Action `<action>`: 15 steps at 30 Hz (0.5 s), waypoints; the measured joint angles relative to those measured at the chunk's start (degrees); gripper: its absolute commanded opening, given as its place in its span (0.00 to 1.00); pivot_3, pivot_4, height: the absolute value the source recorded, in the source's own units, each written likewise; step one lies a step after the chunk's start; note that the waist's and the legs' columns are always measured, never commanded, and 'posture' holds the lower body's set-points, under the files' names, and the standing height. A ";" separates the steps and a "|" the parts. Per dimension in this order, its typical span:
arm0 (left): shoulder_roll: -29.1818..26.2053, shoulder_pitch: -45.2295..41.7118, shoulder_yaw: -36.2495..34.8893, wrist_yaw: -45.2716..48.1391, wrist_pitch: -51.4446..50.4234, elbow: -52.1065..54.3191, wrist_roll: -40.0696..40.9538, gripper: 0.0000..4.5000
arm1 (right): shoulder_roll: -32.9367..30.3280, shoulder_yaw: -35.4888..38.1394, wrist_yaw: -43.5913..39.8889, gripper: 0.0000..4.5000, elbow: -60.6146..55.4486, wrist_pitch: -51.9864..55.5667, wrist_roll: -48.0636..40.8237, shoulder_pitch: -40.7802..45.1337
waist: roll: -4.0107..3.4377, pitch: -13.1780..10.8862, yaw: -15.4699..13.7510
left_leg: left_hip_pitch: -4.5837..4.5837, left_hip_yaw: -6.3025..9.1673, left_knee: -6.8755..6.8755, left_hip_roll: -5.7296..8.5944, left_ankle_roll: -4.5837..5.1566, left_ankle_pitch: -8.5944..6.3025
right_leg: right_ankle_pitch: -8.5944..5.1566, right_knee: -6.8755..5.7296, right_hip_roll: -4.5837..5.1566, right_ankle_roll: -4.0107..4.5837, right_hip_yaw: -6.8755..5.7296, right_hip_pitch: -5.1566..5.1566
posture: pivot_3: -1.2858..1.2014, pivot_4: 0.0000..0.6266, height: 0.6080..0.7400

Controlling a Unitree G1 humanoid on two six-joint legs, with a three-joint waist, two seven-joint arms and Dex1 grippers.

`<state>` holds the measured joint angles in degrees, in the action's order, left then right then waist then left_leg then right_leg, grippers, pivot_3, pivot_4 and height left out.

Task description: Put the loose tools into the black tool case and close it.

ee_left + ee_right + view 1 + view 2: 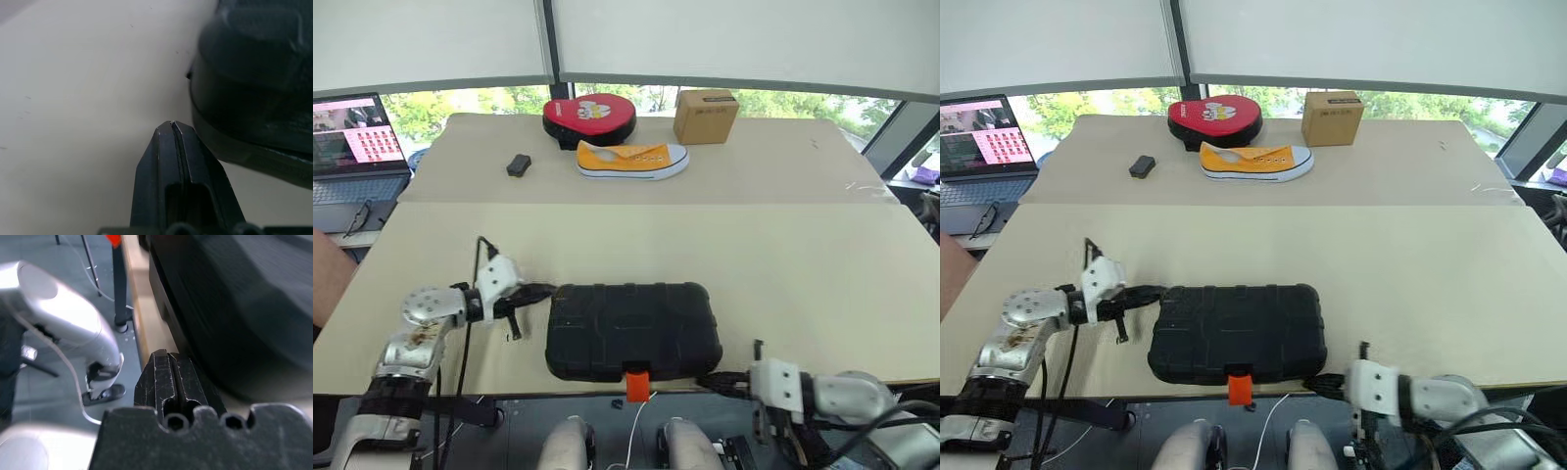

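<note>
Black tool case (632,330) lies shut on the counter (803,274), btwn the two tools, lid down, orange latch (637,384) hanging off the near edge. No loose tools on the counter, so packing looks done; prob. only the latch left, can't tell if it's snapped. Left tool (536,291) fingers pressed together, empty, tip just beside case's left end. Right tool (717,381) likewise closed, empty, at near-right corner. No legible writing on the case.
</note>
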<state>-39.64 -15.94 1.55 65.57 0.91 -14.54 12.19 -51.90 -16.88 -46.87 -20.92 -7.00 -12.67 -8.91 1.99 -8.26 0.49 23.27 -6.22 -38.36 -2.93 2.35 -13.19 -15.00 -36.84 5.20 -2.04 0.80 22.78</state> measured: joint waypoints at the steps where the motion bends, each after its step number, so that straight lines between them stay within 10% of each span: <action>1: 0.16 -0.08 -0.02 -0.09 -0.27 -0.19 -0.11 0.01 | 1.53 -0.30 0.19 0.00 0.47 0.66 1.42 1.59 | 0.00 0.00 0.01 | 0.07 -0.01 -0.03 0.00 0.00 0.00 | 0.00 -0.04 0.01 0.00 0.01 0.09 | 0.52 0.24 1.00; 15: 6.63 4.78 -6.97 -5.83 -11.16 7.00 9.78 0.01 | 13.82 4.16 2.18 0.00 22.09 0.53 8.00 21.19 | 0.09 -0.08 0.08 | 0.50 0.01 -0.36 0.02 0.01 0.00 | 0.02 -0.25 0.01 -0.03 -0.02 0.41 | 0.52 0.24 1.00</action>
<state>-33.00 -11.16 -5.42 59.74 -10.24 -7.54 21.97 -38.08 -12.72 -44.68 1.17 -6.47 -4.67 12.28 2.08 -8.35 0.57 23.78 -6.21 -38.72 -2.91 2.36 -13.20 -14.98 -37.10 5.20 -2.07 0.79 23.18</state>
